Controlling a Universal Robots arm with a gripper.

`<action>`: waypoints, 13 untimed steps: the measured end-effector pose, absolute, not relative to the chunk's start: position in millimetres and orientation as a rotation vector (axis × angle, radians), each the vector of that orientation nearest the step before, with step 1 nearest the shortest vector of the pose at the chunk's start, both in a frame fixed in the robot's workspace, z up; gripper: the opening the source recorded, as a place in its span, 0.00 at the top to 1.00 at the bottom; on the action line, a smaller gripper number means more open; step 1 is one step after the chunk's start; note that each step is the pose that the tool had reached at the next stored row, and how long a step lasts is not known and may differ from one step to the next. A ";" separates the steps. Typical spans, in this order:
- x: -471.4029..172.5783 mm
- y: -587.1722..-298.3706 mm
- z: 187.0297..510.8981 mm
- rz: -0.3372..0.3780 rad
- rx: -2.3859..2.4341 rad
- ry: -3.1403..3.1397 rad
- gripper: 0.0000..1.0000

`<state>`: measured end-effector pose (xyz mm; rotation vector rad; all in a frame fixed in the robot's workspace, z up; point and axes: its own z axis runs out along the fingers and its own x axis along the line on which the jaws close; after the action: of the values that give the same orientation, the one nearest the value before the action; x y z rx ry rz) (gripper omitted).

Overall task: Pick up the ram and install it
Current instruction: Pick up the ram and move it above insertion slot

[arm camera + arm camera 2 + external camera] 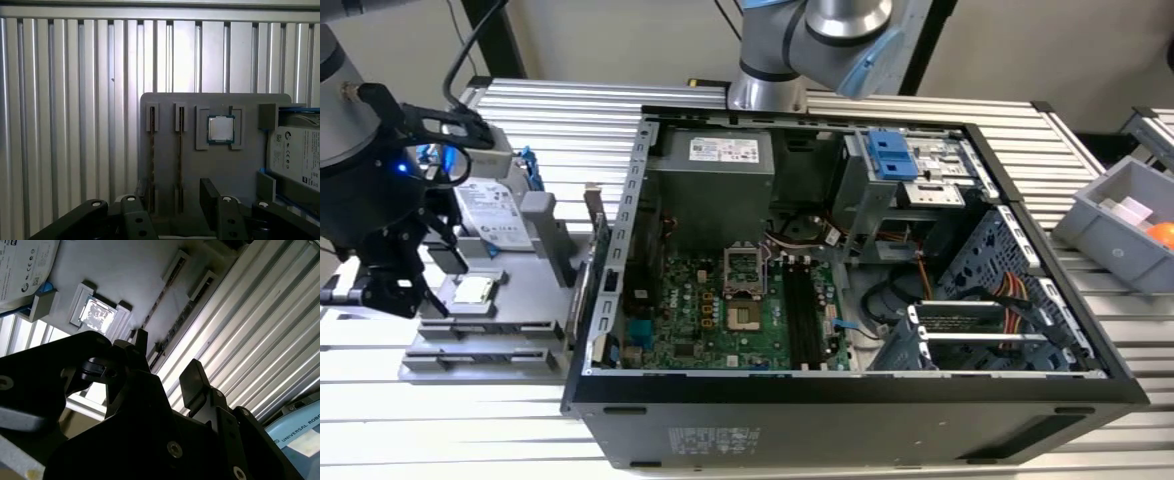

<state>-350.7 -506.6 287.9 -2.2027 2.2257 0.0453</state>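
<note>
A ribbed metal table [65, 125] carries a grey parts tray [240, 170]. The gripper [175, 189] hangs above that tray with its fingers [209, 192] spread apart and nothing between them. The ram [180, 145] stands on edge in a holder of the tray, just ahead of the fingertips and roughly in line with the gap, not yet touched. A second stick [151, 145] stands just beside it, closer to the other finger.

To take the ram well, I judge the gap should be centred on that one stick alone. The pads should meet its two flat faces square to its length, so the neighbour is neither caught nor knocked.

Out past the pointed finger lie a processor chip [220, 129] and a hard drive [297, 155], both apart from the sticks and clear of the fingers' path. The open computer case [854, 395] sits well away from the fingers on the same table, its black memory slots [803, 315] looking empty. The case wall and cables near them seem the likeliest obstruction
</note>
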 end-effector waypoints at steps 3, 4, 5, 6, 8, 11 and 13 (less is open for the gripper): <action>-350.7 -506.9 286.1 0.045 -2.203 2.226 0.00; -350.7 -507.1 285.5 0.045 -2.203 2.226 0.00; -350.7 -507.3 284.9 0.045 -2.203 2.226 0.00; -350.7 -507.6 284.4 0.045 -2.203 2.226 0.00; -350.6 -508.3 283.3 0.044 -2.203 2.226 0.00; -350.7 -509.6 281.9 0.044 -2.203 2.227 0.00; -350.6 -510.5 281.0 0.044 -2.202 2.227 0.00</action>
<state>-350.6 -510.5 281.0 -2.2025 2.2269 0.0441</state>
